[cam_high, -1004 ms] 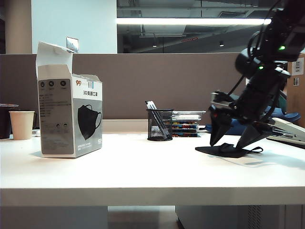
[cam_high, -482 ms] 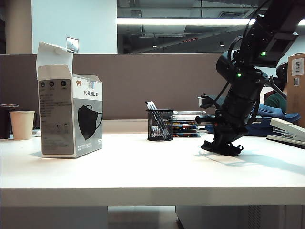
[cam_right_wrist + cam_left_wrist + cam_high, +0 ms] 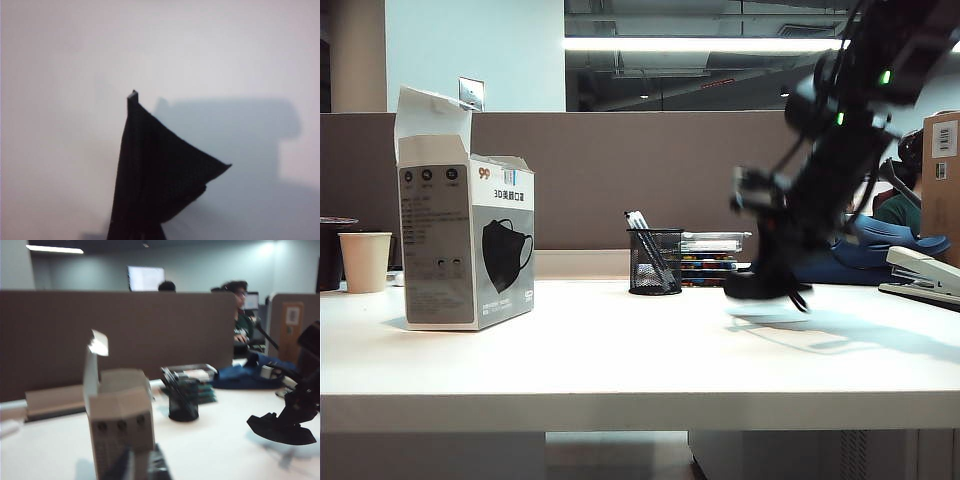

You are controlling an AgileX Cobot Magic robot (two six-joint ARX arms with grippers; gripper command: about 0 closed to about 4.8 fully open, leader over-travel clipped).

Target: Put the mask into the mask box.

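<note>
Two grippers are working: the right gripper (image 3: 765, 285) is pinching the black mask (image 3: 760, 287) just above the white table (image 3: 620, 360), well apart from the open-flapped mask box (image 3: 468, 240), while the left gripper (image 3: 142, 467), blurred, is sitting near that box, slightly open.

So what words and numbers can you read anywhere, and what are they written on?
"99": red logo near the top of the tall white-and-grey cardboard mask box, which stands on the left of the white table.
"3D": black text under that logo, followed by characters too small to read.
Grey side panel of the box: small print, too small to read.
Label on the brown cardboard carton at the far right: a barcode, its digits unreadable.
Both wrist views: nothing readable.
</note>
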